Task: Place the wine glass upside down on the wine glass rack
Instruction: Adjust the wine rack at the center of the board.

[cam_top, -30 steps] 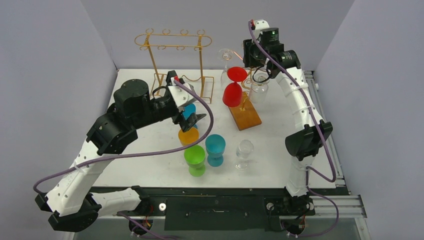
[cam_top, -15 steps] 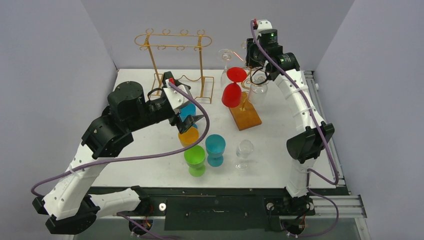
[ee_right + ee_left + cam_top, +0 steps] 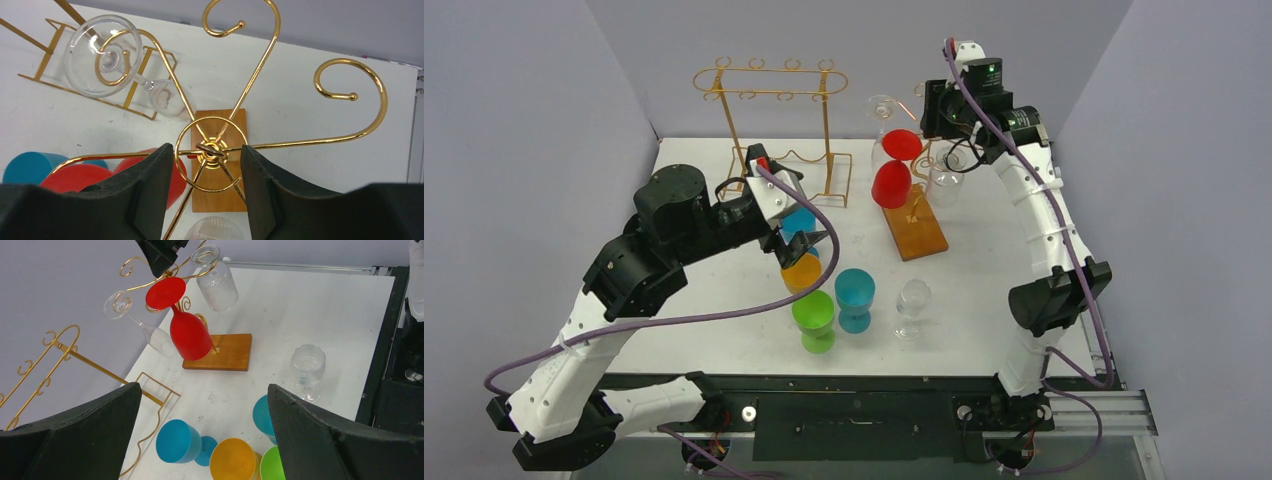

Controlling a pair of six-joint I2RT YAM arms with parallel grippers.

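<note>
Red wine glass [image 3: 891, 185] is being borne upside down by rack [image 3: 914, 236], beneath right gripper [image 3: 206, 150], jaws being held partly apart, empty; left gripper [image 3: 202, 390] being held wide, empty.

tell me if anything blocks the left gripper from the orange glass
nothing visible does: the left gripper hangs open above the orange glass, only air between. the blue glass and green glass stand close beside it
</note>
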